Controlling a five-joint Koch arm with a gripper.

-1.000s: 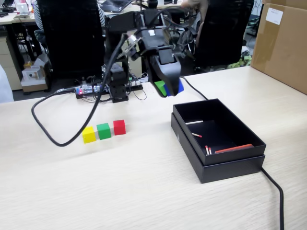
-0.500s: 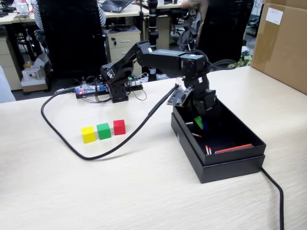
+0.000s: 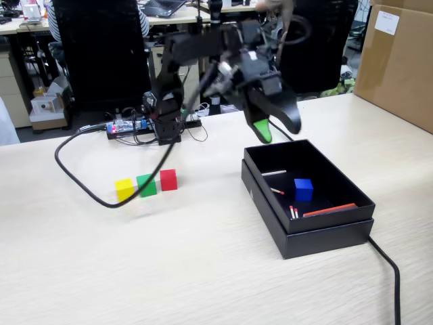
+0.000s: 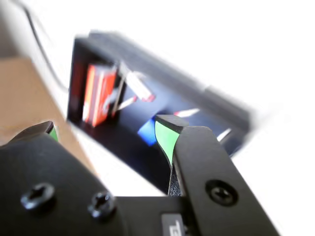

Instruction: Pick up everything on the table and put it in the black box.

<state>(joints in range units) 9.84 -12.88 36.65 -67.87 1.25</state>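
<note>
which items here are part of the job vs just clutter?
Job items:
- small blue cube, already inside the shallow matte black cardboard box
- small yellow cube, small green cube, small red cube, in a row on the pale beige wood-grain table
- pincer, open and empty

Clutter:
- thin red and white sticks in the box
- big brown cardboard carton
- black cable

Arm raised, tool [image 3: 276, 128] pointing down, jaws apart, nothing held

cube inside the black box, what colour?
Blue cube, clearest in the fixed view.
</note>
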